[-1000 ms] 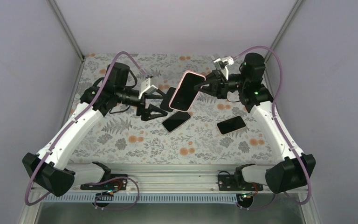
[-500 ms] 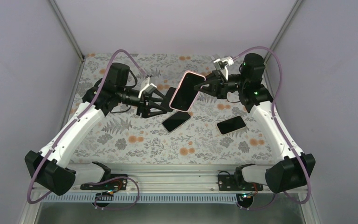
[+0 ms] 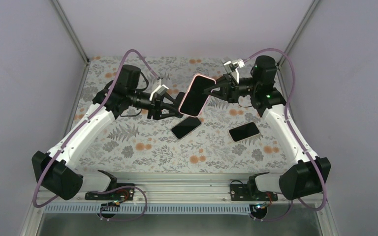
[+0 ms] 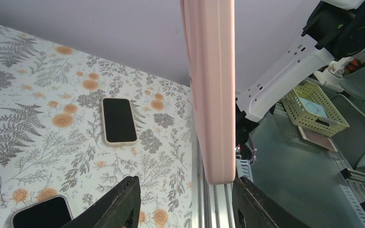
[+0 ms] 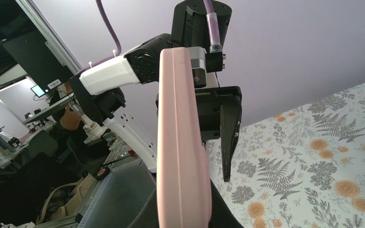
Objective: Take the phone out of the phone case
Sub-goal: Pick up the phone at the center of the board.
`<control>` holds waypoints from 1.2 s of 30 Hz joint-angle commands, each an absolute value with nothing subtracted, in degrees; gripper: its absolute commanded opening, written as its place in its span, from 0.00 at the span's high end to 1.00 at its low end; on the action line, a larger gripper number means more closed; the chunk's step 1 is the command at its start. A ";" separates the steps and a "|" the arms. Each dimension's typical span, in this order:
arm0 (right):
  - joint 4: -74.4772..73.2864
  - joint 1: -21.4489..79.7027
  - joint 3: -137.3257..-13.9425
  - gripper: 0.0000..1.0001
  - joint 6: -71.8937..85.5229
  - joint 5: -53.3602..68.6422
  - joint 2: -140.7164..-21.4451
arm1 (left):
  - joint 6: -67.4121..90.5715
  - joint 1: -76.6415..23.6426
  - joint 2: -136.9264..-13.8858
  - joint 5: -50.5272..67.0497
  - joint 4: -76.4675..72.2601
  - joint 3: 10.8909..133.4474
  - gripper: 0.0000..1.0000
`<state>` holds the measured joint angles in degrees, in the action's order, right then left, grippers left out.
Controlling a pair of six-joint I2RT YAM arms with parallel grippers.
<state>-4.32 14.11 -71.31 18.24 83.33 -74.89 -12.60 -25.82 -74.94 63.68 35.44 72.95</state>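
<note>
Your right gripper point(image 3: 215, 90) clamps the pink phone case point(image 3: 197, 96) at its top; your left gripper point(image 3: 175, 107) straddles its lower end, jaws apart.

light: bright, even, diffuse | shadows: faint, soft-edged under arms point(image 3: 86, 129) on cloth point(image 3: 142, 147) | focus: overhead view sharp, pink case point(image 4: 211, 95) slightly soft close to wrist cameras

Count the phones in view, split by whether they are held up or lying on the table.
Phone in pink case, held up: 1
Phones lying on the table: 2, one mid-table, one to the right
Total: 3
A dark shape behind the held phone is unclear.
</note>
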 commanded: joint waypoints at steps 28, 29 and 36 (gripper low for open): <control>-1.46 14.03 -70.84 0.96 19.52 91.43 -75.28 | -9.23 -24.96 -77.29 56.34 30.22 71.55 0.86; -1.48 14.01 -70.84 0.96 19.58 91.55 -75.25 | -9.08 -24.96 -77.30 55.86 30.08 71.35 0.87; -1.46 14.14 -70.44 0.96 19.42 92.61 -74.86 | -8.71 -24.87 -76.90 53.35 29.46 70.58 0.88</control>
